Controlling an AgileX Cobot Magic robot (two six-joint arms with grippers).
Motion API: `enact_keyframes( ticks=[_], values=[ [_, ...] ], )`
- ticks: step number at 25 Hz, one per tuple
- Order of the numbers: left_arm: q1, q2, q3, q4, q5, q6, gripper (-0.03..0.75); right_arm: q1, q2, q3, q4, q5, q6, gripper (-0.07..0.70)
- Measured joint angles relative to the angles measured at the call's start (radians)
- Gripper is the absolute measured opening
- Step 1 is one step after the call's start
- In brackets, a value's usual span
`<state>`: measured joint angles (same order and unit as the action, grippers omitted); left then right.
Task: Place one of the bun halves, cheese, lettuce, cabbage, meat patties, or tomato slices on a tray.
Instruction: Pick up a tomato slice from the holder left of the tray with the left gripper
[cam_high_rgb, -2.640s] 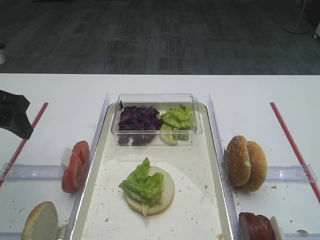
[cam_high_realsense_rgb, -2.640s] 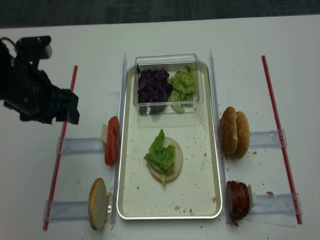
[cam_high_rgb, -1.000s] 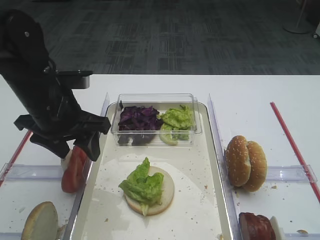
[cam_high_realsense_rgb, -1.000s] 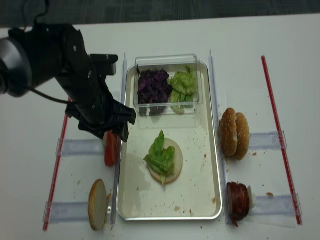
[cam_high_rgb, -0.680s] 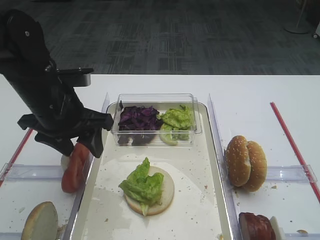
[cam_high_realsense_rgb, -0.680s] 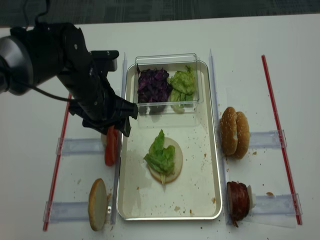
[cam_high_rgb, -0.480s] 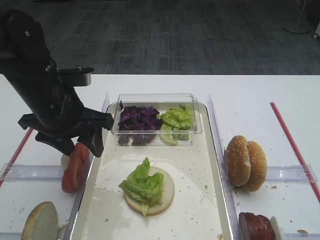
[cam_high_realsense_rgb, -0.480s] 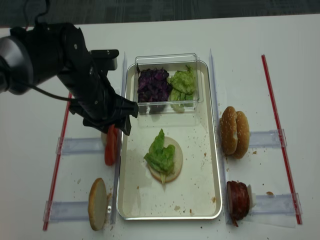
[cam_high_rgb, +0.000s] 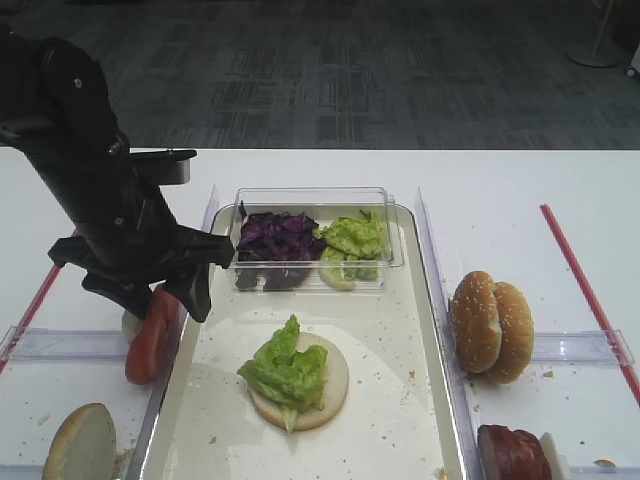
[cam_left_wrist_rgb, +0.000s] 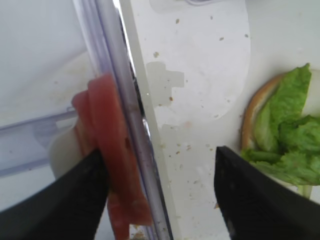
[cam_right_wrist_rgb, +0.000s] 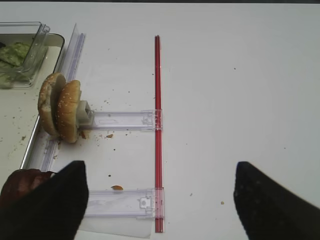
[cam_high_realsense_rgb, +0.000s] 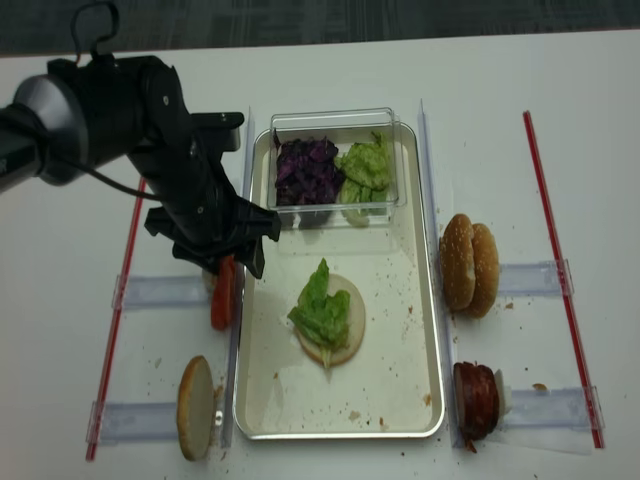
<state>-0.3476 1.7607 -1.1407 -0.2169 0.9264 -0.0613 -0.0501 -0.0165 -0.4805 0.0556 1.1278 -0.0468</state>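
My left gripper (cam_high_rgb: 162, 300) (cam_left_wrist_rgb: 160, 200) (cam_high_realsense_rgb: 226, 262) is open and straddles the upright red tomato slices (cam_high_rgb: 150, 338) (cam_left_wrist_rgb: 107, 150) (cam_high_realsense_rgb: 221, 297) and the left rim of the cream tray (cam_high_rgb: 385, 320) (cam_high_realsense_rgb: 400, 330). The slices stand close to its left finger (cam_left_wrist_rgb: 75, 200). On the tray lies a bun half (cam_high_rgb: 325, 385) (cam_high_realsense_rgb: 345, 335) topped with lettuce (cam_high_rgb: 285, 365) (cam_left_wrist_rgb: 290, 130). My right gripper (cam_right_wrist_rgb: 160, 210) hangs open over bare table, right of the standing bun halves (cam_right_wrist_rgb: 60, 112) (cam_high_rgb: 490, 325) and the meat patties (cam_right_wrist_rgb: 20, 182) (cam_high_rgb: 510, 452). Cheese is out of view.
A clear box (cam_high_rgb: 395, 245) at the tray's far end holds purple cabbage (cam_high_rgb: 275, 240) and more lettuce (cam_high_rgb: 352, 238). Another bun half (cam_high_rgb: 80, 445) stands at the near left. Clear plastic racks (cam_high_rgb: 70, 345) and red strips (cam_high_rgb: 590, 295) flank the tray.
My left arm swung in from the far left and came down over the tomato slices. In the last second it sank a little lower and its jaws narrowed slightly.
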Motion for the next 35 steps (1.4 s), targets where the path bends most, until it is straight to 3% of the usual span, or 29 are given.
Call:
enact_keyframes(
  ticks=[15,35],
  values=[
    [0.0,0.002,-0.007,0.007,0.0,0.0,0.314,0.0,0.0,0.0,0.0,0.0,0.0,0.613],
    [0.0,0.002,-0.007,0.126,0.0,-0.067,0.172,0.0,0.0,0.0,0.0,0.0,0.0,0.613]
  ],
)
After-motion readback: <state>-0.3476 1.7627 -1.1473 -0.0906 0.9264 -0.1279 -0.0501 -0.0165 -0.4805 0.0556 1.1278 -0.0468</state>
